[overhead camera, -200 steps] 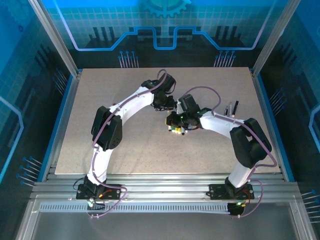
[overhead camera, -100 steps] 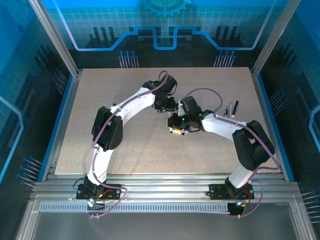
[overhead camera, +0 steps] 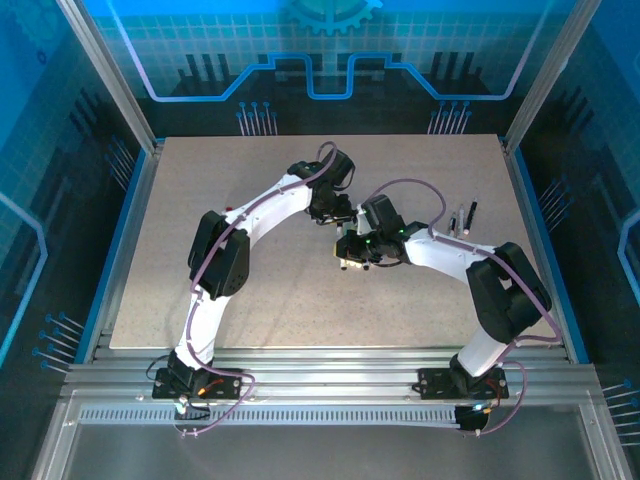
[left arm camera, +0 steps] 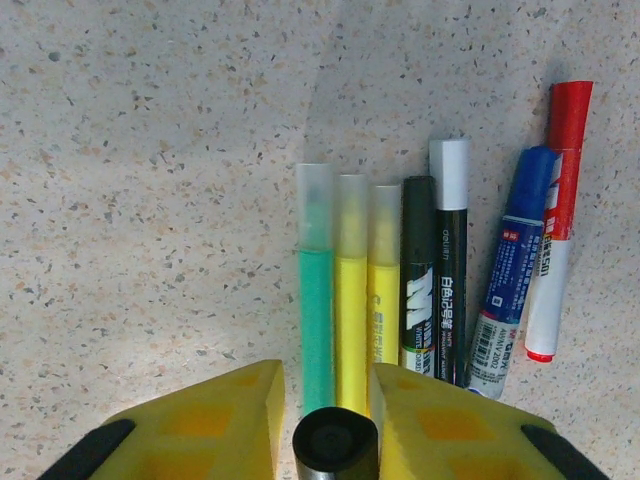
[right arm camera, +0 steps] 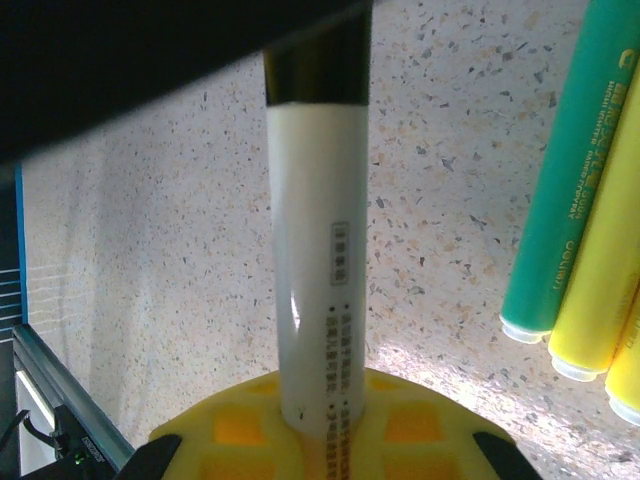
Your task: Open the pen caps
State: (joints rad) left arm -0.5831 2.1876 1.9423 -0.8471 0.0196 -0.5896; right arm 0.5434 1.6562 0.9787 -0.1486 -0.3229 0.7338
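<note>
My right gripper (right arm camera: pixel 315 400) is shut on a white-barrelled pen (right arm camera: pixel 310 260) held above the table. The pen's black cap (right arm camera: pixel 316 75) still sits on the barrel, and its far end runs under the dark body of the left gripper. In the left wrist view the same black cap (left arm camera: pixel 335 445) stands end-on between the yellow fingers of my left gripper (left arm camera: pixel 328 380). The jaws stand slightly apart, with a thin gap at the left finger. From above, the left gripper (overhead camera: pixel 335 215) and the right gripper (overhead camera: pixel 352 245) meet mid-table.
Below the grippers lies a row of capped pens: a green highlighter (left arm camera: pixel 316 300), two yellow ones (left arm camera: pixel 350 300), two black markers (left arm camera: pixel 418 270), a blue marker (left arm camera: pixel 515 260) and a red-capped marker (left arm camera: pixel 558 200). A few more pens (overhead camera: pixel 462 215) lie at the right. The speckled table (overhead camera: pixel 241 320) has free room at left and front.
The right wrist has shifted slightly down the table, toward the front. The left arm has barely moved.
</note>
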